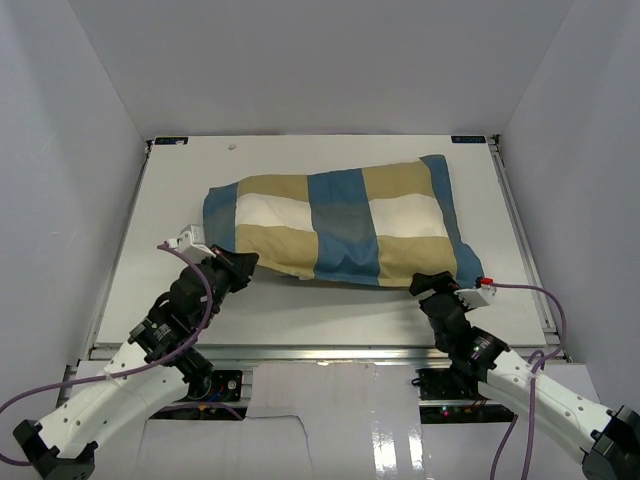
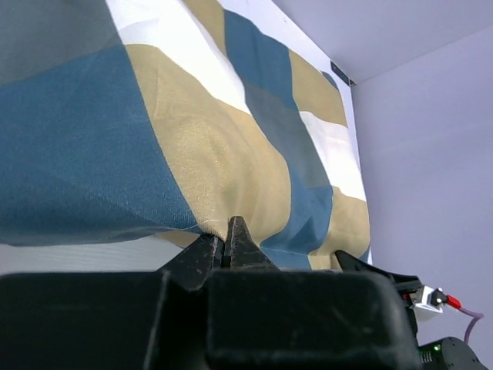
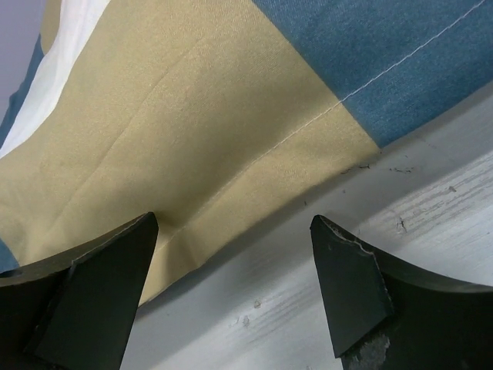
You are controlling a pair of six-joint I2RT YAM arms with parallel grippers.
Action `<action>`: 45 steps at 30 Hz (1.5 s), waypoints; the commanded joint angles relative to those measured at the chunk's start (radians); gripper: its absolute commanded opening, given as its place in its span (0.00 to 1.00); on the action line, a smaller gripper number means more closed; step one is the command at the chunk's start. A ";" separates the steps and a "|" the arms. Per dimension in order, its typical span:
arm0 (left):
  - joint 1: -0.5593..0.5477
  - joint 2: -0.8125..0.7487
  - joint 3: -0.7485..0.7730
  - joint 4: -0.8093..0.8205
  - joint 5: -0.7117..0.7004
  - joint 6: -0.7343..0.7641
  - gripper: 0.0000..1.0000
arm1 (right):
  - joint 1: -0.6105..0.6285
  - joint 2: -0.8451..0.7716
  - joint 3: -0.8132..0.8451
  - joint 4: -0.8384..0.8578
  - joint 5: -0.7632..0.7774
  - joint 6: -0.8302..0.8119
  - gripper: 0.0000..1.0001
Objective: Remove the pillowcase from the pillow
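Left jaws pinching pillowcase (image 2: 231,154) hem, right jaws spread wide beside it

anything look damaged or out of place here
Nothing serious. The pillowcase lies slightly askew on the table, fabric intact. Only small dark scuffs mark the table beside its hem in the right wrist view.

White table (image 1: 190,165), scuffed near front edge; pale grey walls (image 1: 300,60) on three sides; metal rail (image 1: 330,353) along near edge.
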 commanded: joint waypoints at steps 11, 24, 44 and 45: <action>0.006 -0.035 0.106 -0.050 0.109 0.008 0.00 | -0.006 0.059 0.017 0.020 0.146 0.066 0.08; 0.006 -0.055 0.201 -0.089 0.184 0.021 0.00 | -0.006 -0.060 0.127 0.021 0.039 -0.180 0.08; 0.006 -0.038 0.267 -0.102 0.192 -0.031 0.00 | -0.006 -0.051 0.102 -0.149 -0.213 -0.011 0.69; 0.006 -0.037 0.268 -0.100 0.195 -0.034 0.00 | -0.006 -0.051 0.100 -0.148 -0.198 -0.004 0.68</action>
